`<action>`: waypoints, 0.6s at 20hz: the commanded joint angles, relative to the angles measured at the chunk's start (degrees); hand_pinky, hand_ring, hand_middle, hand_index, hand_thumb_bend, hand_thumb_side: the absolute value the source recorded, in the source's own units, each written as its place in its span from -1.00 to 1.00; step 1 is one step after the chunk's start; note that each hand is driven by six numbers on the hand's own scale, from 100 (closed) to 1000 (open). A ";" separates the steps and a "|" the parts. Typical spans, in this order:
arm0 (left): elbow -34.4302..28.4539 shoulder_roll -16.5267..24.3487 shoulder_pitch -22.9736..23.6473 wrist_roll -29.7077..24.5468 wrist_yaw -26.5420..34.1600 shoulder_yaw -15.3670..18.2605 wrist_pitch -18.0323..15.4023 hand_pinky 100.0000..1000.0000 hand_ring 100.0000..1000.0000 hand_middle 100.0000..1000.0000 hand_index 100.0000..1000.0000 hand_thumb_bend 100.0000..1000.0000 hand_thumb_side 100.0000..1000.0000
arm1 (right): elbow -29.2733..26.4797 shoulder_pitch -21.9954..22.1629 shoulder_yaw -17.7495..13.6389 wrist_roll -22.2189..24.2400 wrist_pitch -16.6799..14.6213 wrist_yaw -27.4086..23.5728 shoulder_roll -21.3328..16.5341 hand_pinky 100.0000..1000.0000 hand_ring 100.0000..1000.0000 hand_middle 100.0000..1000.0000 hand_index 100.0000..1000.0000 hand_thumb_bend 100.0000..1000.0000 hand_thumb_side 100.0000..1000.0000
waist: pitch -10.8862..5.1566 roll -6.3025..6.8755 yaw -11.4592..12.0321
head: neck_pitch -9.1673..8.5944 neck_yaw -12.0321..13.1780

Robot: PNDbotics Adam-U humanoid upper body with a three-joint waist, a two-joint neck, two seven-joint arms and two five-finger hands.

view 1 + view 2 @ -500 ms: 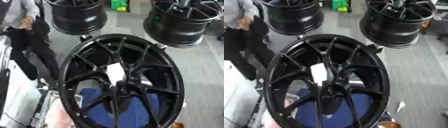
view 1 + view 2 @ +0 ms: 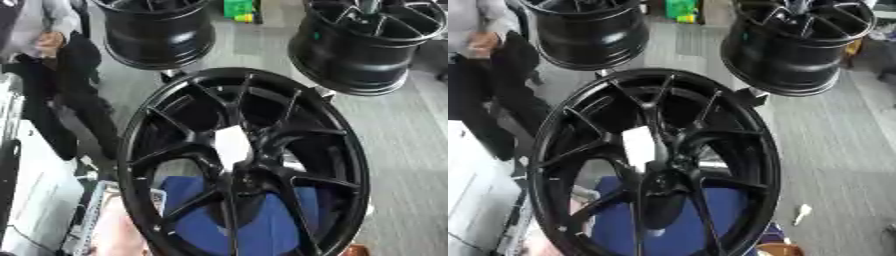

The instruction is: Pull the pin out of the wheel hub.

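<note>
Nothing among the things has moved since half a second ago; only the framing has drifted a touch, which reads as your head shifting. Neither of your hands shows in either view, so you cannot tell from here whether they are apart or closed on anything.

Start with the wheel hub point(image 2: 245, 165): it lies face up and close, filling the lower centre, black spokes running to its middle, with blue point(image 2: 262, 225) showing through the lower openings. A white patch point(image 2: 233, 146) lies on the spokes just above the centre; whether that is the pin or a label cannot be made out. By my judgement, bring a hand into sight first, settle it at the centre, find the pin before closing on it, then draw straight out along its axis rather than levering sideways.

Behind stand two more black wheels, left point(image 2: 162, 32) and right point(image 2: 372, 45).

Your right eye view alone shows a small white scrap point(image 2: 801, 213) on the floor beside the rim.
</note>
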 commanded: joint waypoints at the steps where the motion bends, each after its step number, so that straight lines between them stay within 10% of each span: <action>1: -0.18 1.46 -1.41 -0.54 -0.34 -0.04 -0.15 0.26 0.20 0.11 0.55 -0.93 -0.14 | -0.67 -0.35 -0.41 0.26 -0.02 -0.16 -1.76 0.68 0.40 0.33 0.36 -1.00 -0.45 | -0.50 0.02 -0.07 | 0.30 0.32; 12: 2.38 4.56 -3.47 -2.44 -1.95 -1.77 -0.29 0.27 0.20 0.12 0.55 -0.96 -0.19 | -0.67 -0.25 -0.35 0.54 0.14 -0.09 -2.34 0.68 0.40 0.33 0.36 -1.00 -0.49 | -0.74 0.10 0.07 | 0.30 0.61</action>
